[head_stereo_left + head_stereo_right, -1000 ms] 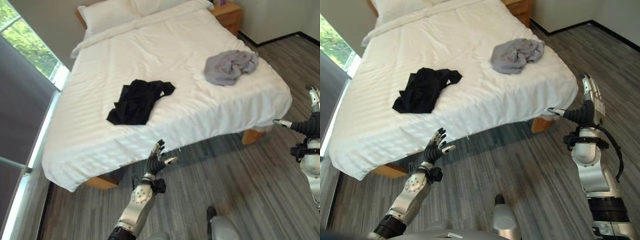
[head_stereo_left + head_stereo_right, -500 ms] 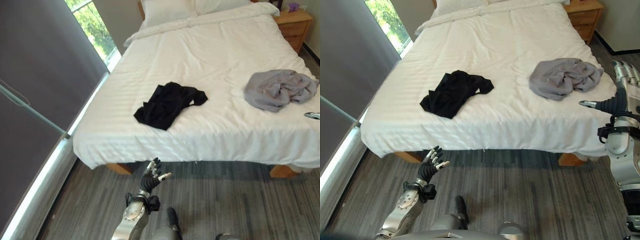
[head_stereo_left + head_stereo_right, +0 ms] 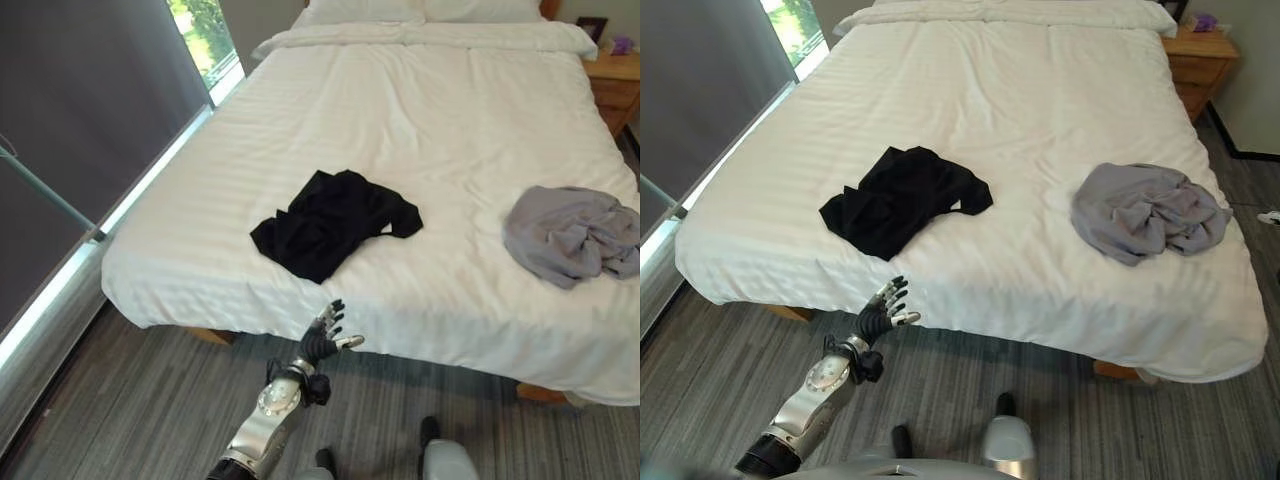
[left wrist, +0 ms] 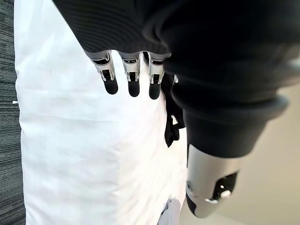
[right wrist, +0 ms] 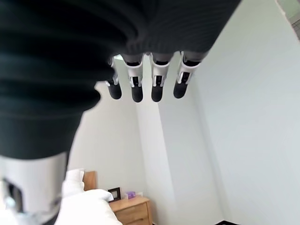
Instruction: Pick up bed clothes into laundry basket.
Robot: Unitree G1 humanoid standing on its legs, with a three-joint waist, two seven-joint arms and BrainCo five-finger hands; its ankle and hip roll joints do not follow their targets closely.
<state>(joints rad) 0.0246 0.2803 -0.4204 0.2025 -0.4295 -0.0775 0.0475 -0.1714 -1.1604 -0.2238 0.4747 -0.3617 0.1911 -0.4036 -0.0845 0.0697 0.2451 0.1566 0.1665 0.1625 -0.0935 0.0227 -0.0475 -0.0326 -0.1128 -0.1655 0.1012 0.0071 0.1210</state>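
A crumpled black garment (image 3: 330, 222) lies on the white bed (image 3: 420, 110), near its front edge and left of centre. A bunched grey garment (image 3: 572, 235) lies on the bed's right side. My left hand (image 3: 325, 338) is raised in front of the bed's front edge, below the black garment and apart from it, fingers (image 4: 129, 77) straight and holding nothing. In the left wrist view a sliver of the black garment (image 4: 172, 126) shows past the fingers. In the right wrist view my right hand (image 5: 145, 79) is open and empty, and points toward a white wall.
A wooden nightstand (image 3: 1200, 45) stands at the bed's far right corner. Pillows (image 3: 470, 10) lie at the head. A dark window blind and glass wall (image 3: 80, 130) run along the left side. Grey wood floor (image 3: 720, 350) lies in front of the bed.
The camera has swung, so the bed now sits squarer and closer. My left hand stays raised before the bed edge. My right hand has left the eye views.
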